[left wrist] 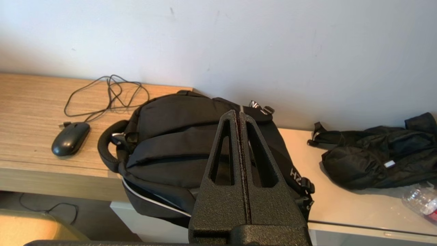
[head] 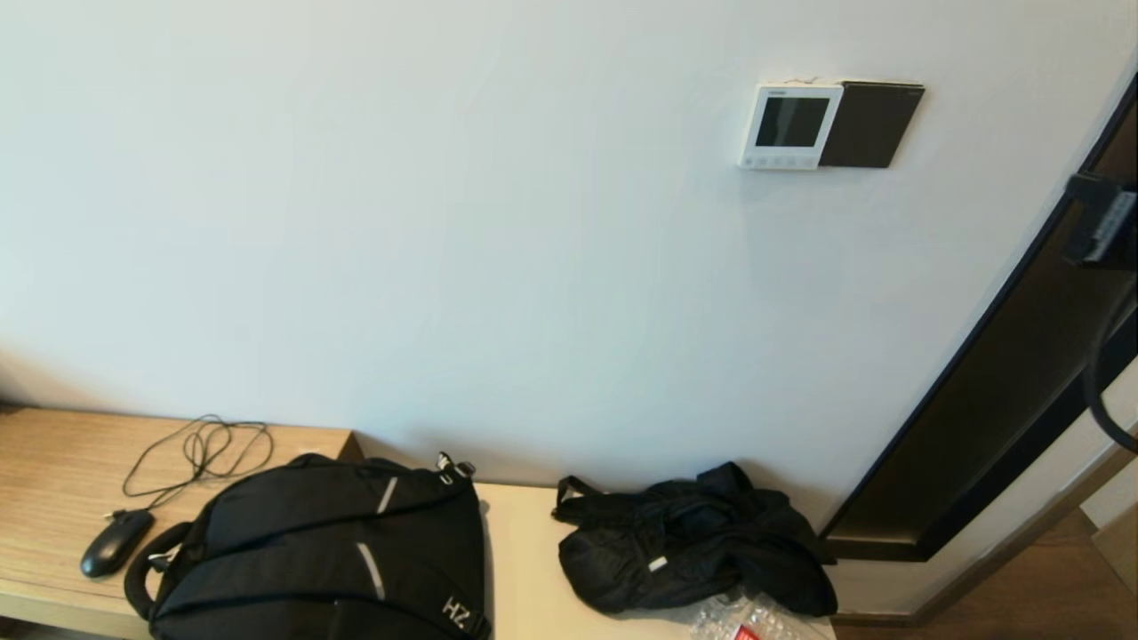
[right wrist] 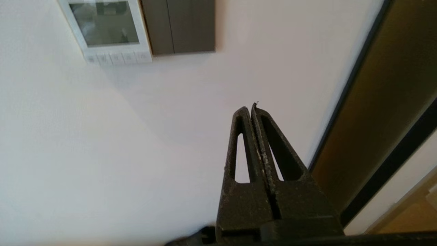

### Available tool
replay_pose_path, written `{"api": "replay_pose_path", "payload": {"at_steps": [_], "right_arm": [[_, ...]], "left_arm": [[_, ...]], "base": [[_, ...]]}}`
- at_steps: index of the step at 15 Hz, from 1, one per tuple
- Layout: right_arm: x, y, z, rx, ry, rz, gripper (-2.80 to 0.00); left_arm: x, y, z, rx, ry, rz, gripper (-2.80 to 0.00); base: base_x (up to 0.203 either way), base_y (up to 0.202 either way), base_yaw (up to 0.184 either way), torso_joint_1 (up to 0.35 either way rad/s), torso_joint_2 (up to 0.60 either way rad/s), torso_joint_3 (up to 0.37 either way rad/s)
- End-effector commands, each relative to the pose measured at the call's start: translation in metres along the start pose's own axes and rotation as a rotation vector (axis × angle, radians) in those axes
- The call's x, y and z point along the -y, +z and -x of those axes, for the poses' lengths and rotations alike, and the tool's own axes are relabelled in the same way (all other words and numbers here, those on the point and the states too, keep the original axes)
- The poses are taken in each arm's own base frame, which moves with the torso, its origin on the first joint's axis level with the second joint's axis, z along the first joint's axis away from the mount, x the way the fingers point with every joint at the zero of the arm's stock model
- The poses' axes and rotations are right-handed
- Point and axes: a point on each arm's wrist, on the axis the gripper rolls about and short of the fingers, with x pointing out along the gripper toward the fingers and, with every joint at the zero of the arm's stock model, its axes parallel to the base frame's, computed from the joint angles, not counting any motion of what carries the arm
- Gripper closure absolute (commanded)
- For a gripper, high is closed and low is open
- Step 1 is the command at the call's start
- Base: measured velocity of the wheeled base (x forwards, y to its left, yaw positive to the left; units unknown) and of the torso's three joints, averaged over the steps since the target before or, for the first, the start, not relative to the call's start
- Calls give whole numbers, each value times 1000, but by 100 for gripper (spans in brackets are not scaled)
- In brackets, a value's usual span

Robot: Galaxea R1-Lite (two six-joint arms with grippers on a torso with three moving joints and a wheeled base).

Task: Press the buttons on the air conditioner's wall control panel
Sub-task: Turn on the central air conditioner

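Note:
The white wall control panel (head: 789,126) hangs on the wall at the upper right; its screen is dark. The row of tiny buttons (head: 778,162) runs along its lower edge. The panel (right wrist: 106,27) and the buttons (right wrist: 117,58) also show in the right wrist view. My right gripper (right wrist: 251,107) is shut and empty, off the wall, below and to the right of the panel. Part of the right arm (head: 1102,222) shows at the head view's right edge. My left gripper (left wrist: 238,114) is shut and empty, low over a black backpack.
A dark plate (head: 871,124) adjoins the panel's right side. A dark door frame (head: 996,391) runs diagonally at the right. On the bench below lie a black backpack (head: 329,551), a wired mouse (head: 116,542), a black crumpled bag (head: 693,542) and a plastic bottle (head: 738,622).

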Motion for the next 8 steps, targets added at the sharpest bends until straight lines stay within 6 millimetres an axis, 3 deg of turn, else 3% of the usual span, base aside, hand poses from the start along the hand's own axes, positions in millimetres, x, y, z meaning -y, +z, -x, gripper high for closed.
{"api": "replay_pose_path", "payload": {"at_steps": [1, 8], "right_arm": [[-40, -15, -57, -53, -3, 12, 0], [-93, -29, -130, -45, -35, 20, 0]], "left_arm": [[0, 0, 0, 0, 0, 1, 0], [0, 0, 0, 0, 0, 1, 0]], "base": [[0, 0, 0, 0, 0, 0], [0, 0, 0, 0, 0, 0]]}}
